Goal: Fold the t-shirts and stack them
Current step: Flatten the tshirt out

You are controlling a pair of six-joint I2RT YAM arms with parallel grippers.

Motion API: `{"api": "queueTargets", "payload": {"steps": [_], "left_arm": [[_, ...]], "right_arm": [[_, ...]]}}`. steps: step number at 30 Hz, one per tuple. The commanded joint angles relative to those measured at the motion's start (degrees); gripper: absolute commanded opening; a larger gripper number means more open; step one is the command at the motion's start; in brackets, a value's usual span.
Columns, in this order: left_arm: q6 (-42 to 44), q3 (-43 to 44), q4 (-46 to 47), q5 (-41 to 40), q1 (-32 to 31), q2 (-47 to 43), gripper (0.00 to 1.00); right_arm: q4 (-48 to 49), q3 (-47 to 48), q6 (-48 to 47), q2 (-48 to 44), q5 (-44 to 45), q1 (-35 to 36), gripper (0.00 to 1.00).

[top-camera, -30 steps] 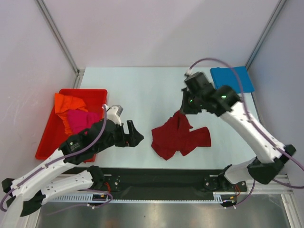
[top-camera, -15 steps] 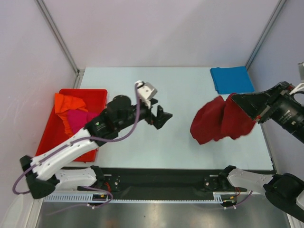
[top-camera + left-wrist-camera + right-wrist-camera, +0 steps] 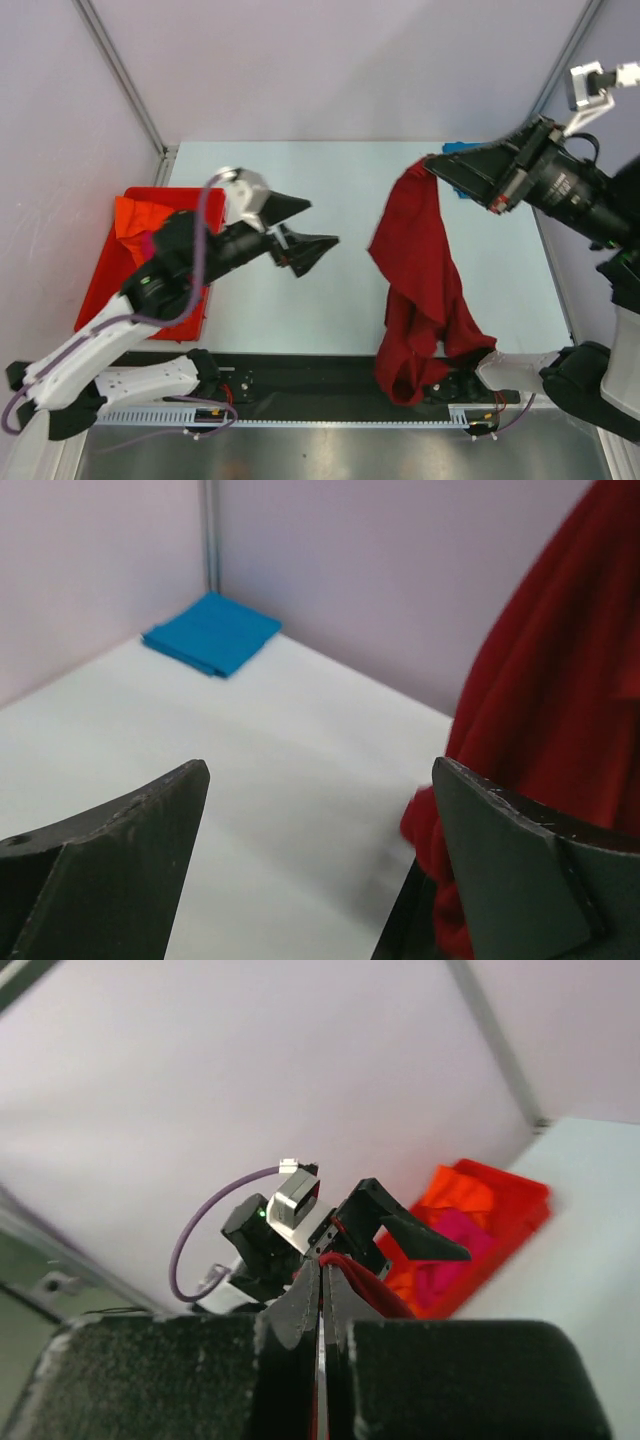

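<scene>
Nearest to us, at 6 o'clock in the overhead view, the tail of the crumpled dark red cloth t-shirt [image 3: 420, 270] hangs down in front of the black rail [image 3: 300, 365] along the near edge of the pale table [image 3: 300, 300]. We can't tell whether any of it touches the surface. Just left of centre, the left gripper [image 3: 322, 222] hovers with its two fingers spread wide and nothing between them, aimed at the shirt, which hangs at 3 o'clock from it. Out at 9 o'clock sits the rigid red plastic bin [image 3: 95, 295] with the orange cloth tee [image 3: 140, 215] and the magenta-pink cloth tee [image 3: 455, 1250] bunched inside, both unfolded. Farther back, around 1 o'clock, the right gripper [image 3: 432, 162] is raised high with its fingers pinched tight on one top edge of the red shirt, so the cloth dangles in a long twisted drape. Beyond that, in the far right corner, the bright blue cloth tee [image 3: 212, 633] lies folded flat. We read this as the shake-out before folding. The next move, to our eye, calls for the open left gripper to catch a second edge so the shirt can be spread flat. We can read no brand, label or writing anywhere.
</scene>
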Motion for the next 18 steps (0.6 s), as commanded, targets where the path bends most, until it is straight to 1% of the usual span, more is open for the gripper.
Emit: {"api": "queueTargets", "payload": {"steps": [1,2,3,4,5,7,8,9,12,14,15,16,17,18], "left_arm": [[0.0,0.1,-5.8,-6.0,0.2,-8.6,1.0],[0.4,0.2,-7.0,-10.6,0.2,-12.2,1.0],[0.5,0.2,-9.2,-12.2,0.2,-13.8,1.0],[0.4,0.6,-10.3,-14.2,0.2,-15.5,1.0],[0.2,0.7,-11.3,-16.8,0.2,-18.1,1.0],[0.1,1.3,-14.1,-18.8,0.3,-20.1,1.0],[-0.3,1.5,-15.1,-19.4,0.2,-20.7,1.0],[-0.5,1.7,-16.7,-20.6,0.2,-21.8,1.0],[-1.4,2.7,-19.0,-21.6,0.2,-22.7,0.99],[-1.7,3.2,-19.6,-21.6,0.3,-22.8,0.99],[-1.8,3.3,-19.6,-21.6,0.2,-22.7,0.99],[-1.6,3.7,-19.7,-21.5,0.2,-22.3,0.99],[-1.5,4.0,-19.8,-21.5,0.2,-22.0,0.99],[-1.3,4.4,-19.9,-21.4,0.2,-21.5,0.99]], "right_arm": [[19.3,-0.3,10.0,3.4,-11.7,0.2,0.0],[24.3,-0.3,12.3,4.5,-14.9,0.2,0.0],[27.0,-0.4,14.4,6.3,-16.5,0.3,0.0],[33.6,-0.9,19.9,7.4,-18.6,0.3,0.0],[36.4,-1.1,22.5,8.7,-22.3,0.5,0.0],[44.0,0.2,26.2,11.9,-24.6,2.8,0.0],[45.1,1.5,27.9,12.9,-25.8,3.7,0.0],[45.5,5.8,28.7,14.0,-26.3,4.7,0.0],[46.7,11.3,31.1,16.5,-28.8,4.7,0.0],[46.9,10.4,32.1,14.9,-30.6,3.0,0.0],[46.9,9.4,32.2,14.1,-31.9,1.7,0.0],[44.1,6.5,31.8,12.0,-33.9,-3.4,0.0],[41.5,4.7,29.3,10.6,-34.8,-6.7,0.0],[38.4,1.9,27.0,8.8,-35.4,-11.4,0.0]]}}
